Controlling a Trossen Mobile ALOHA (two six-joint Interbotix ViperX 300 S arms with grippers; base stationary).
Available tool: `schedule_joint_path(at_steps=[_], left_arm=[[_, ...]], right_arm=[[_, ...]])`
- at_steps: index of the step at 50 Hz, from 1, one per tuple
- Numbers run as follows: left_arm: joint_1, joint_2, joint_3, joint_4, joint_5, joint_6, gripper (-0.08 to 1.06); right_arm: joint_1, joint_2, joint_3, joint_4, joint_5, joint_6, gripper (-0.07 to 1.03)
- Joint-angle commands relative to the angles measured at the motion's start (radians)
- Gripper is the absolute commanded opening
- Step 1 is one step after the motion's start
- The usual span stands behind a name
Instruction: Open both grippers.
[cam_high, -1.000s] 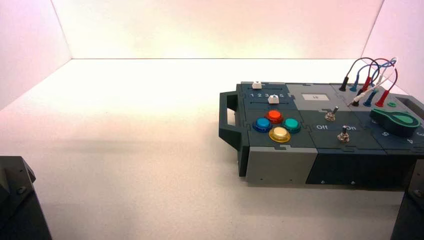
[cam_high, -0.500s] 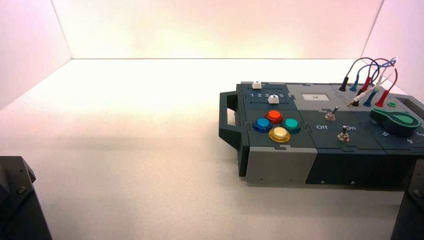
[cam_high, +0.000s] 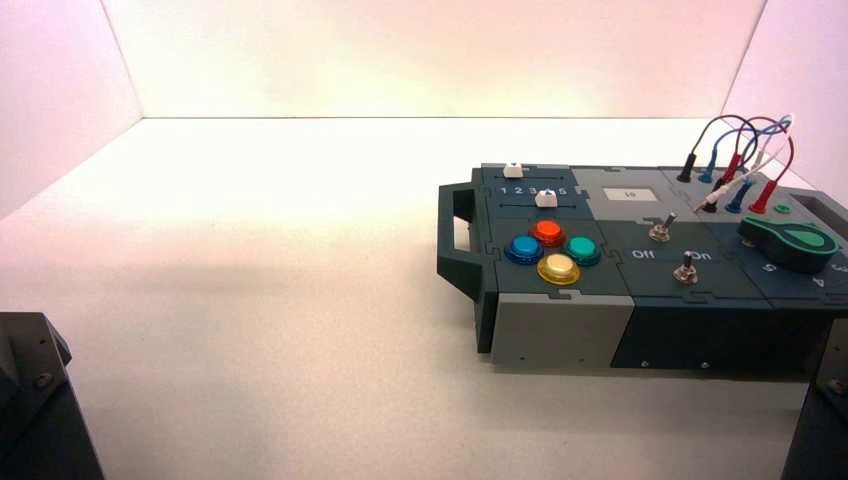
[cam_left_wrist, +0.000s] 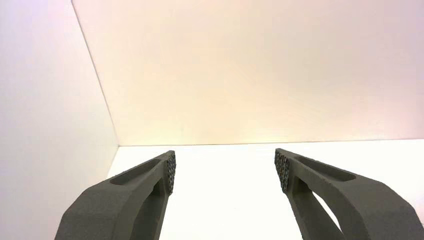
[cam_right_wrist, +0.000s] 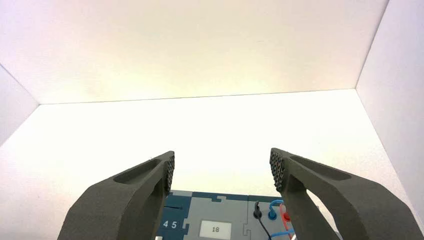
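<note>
In the high view the left arm's black body (cam_high: 30, 400) sits parked at the near left corner and the right arm's black body (cam_high: 822, 420) at the near right corner. In the left wrist view my left gripper (cam_left_wrist: 225, 172) is open and empty over the bare white floor, its jaws wide apart. In the right wrist view my right gripper (cam_right_wrist: 222, 172) is open and empty, jaws wide apart, with the far part of the box (cam_right_wrist: 215, 220) at the bottom of the view.
The dark grey box (cam_high: 640, 270) stands at the right. It bears four coloured buttons (cam_high: 548, 250), two white sliders (cam_high: 545, 198), two toggle switches (cam_high: 685, 268), a green knob (cam_high: 795, 245) and coloured wires (cam_high: 745, 160). A small display (cam_right_wrist: 215, 229) reads 18. White walls enclose the floor.
</note>
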Motion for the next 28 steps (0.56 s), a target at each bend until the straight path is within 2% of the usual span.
schedule_joint_path(at_steps=[1, 28], left_arm=[[0.006, 0.012, -0.043, 0.003, -0.005, 0.006, 1.02], [0.006, 0.005, -0.037, 0.003, 0.011, 0.011, 1.02]], right_arm=[[0.006, 0.009, -0.037, 0.005, -0.005, 0.000, 0.99], [0.005, 0.014, -0.035, 0.006, 0.003, 0.000, 0.99]])
